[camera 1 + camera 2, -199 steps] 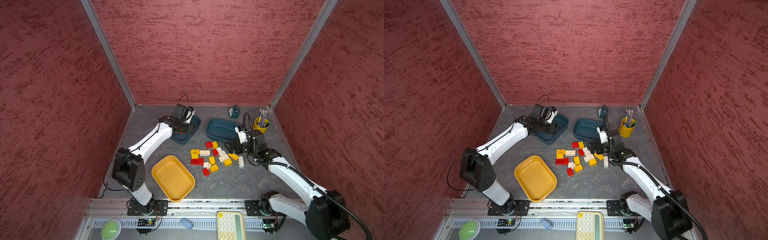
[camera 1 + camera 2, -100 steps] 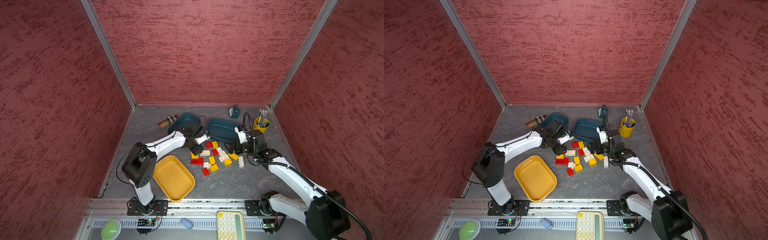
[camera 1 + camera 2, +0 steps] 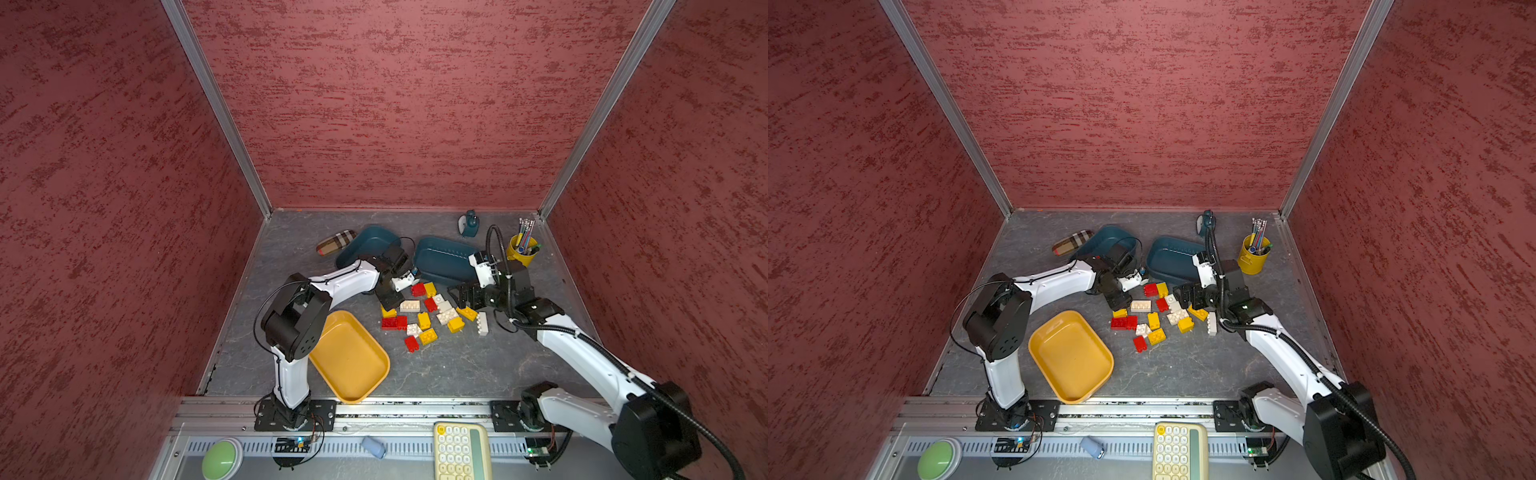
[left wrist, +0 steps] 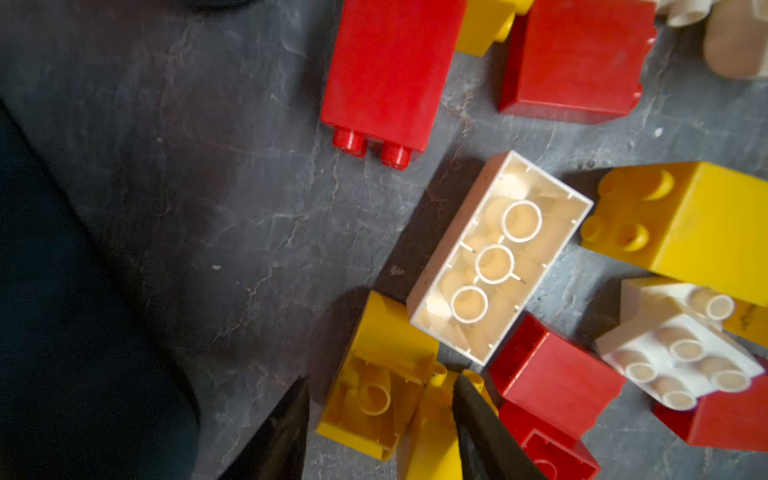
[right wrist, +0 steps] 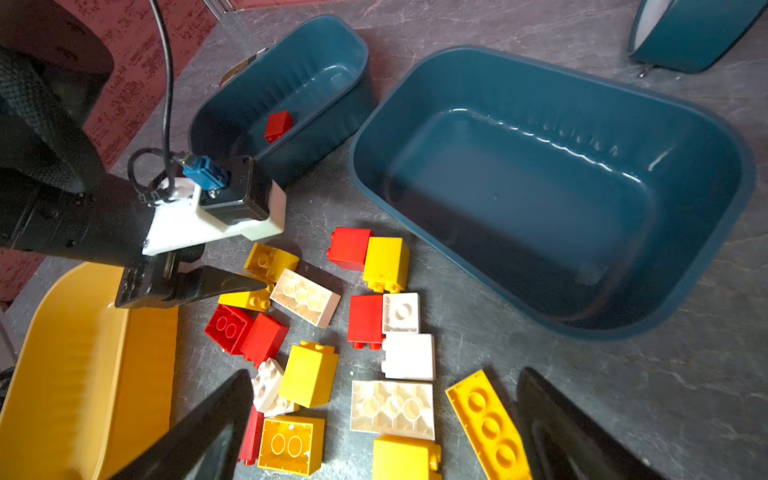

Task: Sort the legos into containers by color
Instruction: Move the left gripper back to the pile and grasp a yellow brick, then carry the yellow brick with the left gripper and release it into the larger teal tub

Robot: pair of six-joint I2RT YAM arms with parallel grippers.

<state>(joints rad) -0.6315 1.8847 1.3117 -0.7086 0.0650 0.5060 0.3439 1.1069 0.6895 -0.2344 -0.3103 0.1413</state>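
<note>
The legos [image 3: 424, 309] lie in a loose red, yellow and white pile mid-table. My left gripper [image 4: 380, 380] is down at the pile's left end [image 3: 390, 302], open, its fingers either side of two yellow bricks [image 4: 374, 399]; one finger touches, the other stands just clear. My right gripper [image 5: 384, 374] hovers wide open over the pile's right part [image 3: 463, 295], holding nothing. One red brick [image 5: 278, 124] lies in the left teal container [image 3: 365, 245]. The right teal container [image 5: 519, 187] and the mustard container [image 3: 353, 361] show no bricks.
A yellow cup with pens [image 3: 523, 249] stands at the back right, a small teal item [image 3: 469, 224] by the back wall, a plaid pouch [image 3: 336, 242] to the left of the left tray. A keypad [image 3: 461, 451] and green button [image 3: 222, 455] sit beyond the front rail.
My left arm has swung from over the left teal container down to the pile's left end, and its jaws have narrowed. The right arm has stayed still.
</note>
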